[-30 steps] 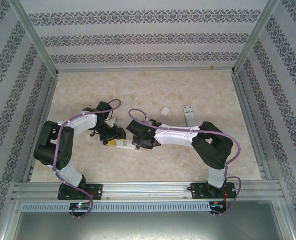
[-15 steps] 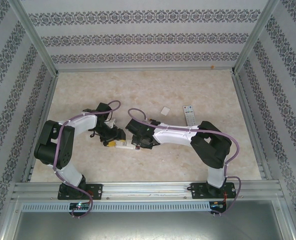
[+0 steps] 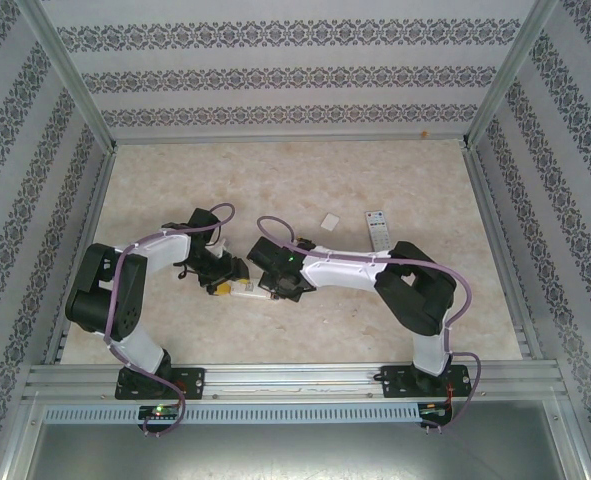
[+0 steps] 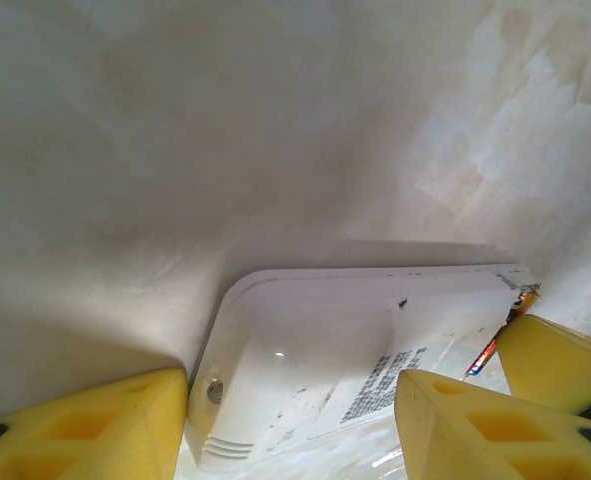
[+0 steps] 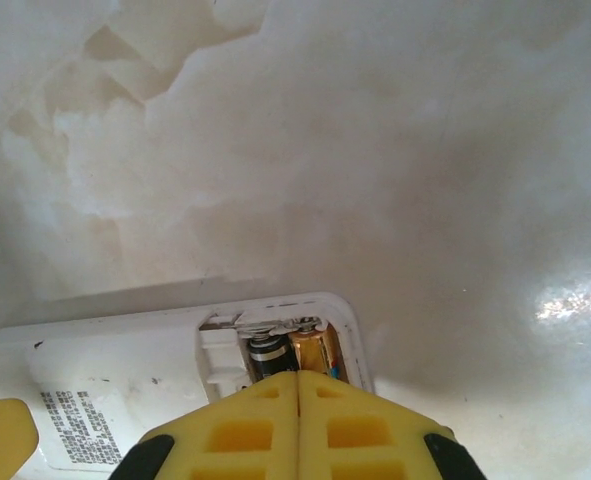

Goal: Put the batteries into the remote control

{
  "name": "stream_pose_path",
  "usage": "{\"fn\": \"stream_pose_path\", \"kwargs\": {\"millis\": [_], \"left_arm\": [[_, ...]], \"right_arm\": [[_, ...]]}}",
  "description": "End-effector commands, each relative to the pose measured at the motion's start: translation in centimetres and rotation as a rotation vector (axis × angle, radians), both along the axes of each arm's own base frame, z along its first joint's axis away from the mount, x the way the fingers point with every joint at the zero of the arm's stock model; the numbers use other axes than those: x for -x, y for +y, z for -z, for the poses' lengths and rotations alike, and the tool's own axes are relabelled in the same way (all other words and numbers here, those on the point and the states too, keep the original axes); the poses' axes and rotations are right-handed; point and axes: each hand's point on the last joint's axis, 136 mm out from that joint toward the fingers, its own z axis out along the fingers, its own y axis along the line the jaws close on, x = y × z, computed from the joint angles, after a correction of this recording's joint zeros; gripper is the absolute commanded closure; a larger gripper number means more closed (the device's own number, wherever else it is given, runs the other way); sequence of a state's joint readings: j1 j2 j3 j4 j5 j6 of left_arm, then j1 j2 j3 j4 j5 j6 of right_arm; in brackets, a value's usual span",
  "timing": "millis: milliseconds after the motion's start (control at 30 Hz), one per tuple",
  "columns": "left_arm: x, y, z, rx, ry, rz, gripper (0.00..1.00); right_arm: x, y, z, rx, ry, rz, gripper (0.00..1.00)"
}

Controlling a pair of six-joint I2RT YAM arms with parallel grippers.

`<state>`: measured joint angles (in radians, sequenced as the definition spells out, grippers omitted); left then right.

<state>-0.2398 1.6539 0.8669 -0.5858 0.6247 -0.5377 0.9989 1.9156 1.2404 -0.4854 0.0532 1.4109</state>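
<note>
- Near the middle of the surface, between the two arms: remote control lying back up, battery bay open at one end, both batteries already side by side inside it.
- Step in hand, by the look of it: seating the batteries fully home.
- To do it well: press straight down with closed tips on the middle of one battery at a time, gently, to avoid popping its neighbour out or bending the spring contacts.
- Keep the remote pinned flat during the push, with no sliding across the surface.
- Check for a level fit against the bay's rim before lifting off.
- Risk, as a judgement: a skewed push, rolling a battery up over the bay's edge.
- Right claw: fully closed, fingers pressed together, gripping nothing, tips right over the batteries. Contact likely, yet cannot tell for certain.
- Left claw: roughly half spread, one finger on each side of the remote's closed end. Cannot tell whether clamped on it or merely close beside it.
</note>
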Motion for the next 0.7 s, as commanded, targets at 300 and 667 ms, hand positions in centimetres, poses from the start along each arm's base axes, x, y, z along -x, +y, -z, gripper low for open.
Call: {"fn": "stream_pose_path", "kwargs": {"millis": [300,667], "left_arm": [[-0.6,-0.5,-2.2,0.004,-0.056,0.024,0.31],[-2.4,1.1,-9.5,-0.073,-0.308,0.045,0.20]], "right_arm": [[-0.8,-0.7,-6.8,0.049,-0.123,-0.202,0.81],[-9.1,-9.9,-13.4,0.403,-0.548,-0.553,0.34]]}}
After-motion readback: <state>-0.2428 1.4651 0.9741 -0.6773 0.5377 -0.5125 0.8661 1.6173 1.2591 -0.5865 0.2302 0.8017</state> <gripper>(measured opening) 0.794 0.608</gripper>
